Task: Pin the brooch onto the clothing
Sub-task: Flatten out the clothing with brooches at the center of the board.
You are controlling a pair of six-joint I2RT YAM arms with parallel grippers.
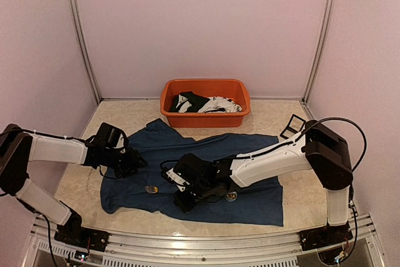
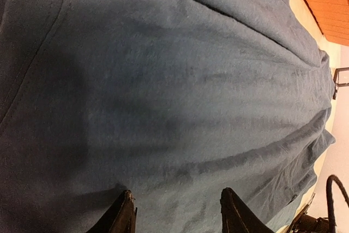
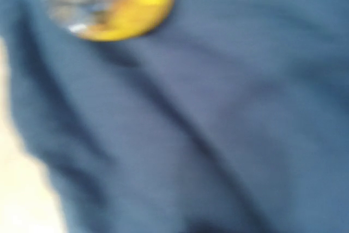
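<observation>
Three bare, matte walls of pale pinkish lilac close the space: a back wall [image 1: 200, 29], a left wall [image 1: 31, 48] and a right wall [image 1: 369, 42]. A slim aluminium post [image 1: 82, 35] runs up the left back corner and a second post [image 1: 320, 35] up the right, both leaning outward in the overhead view. The table [image 1: 81, 179] has a cream, faintly marbled top with a slight sheen, reaching from wall to wall. A ribbed metal rail [image 1: 206, 245] lies along its near edge. The light is soft and even; shadows are dim and short. The left wrist view catches a narrow cream strip of that top; the right wrist view shows only a pale blur at lower left
</observation>
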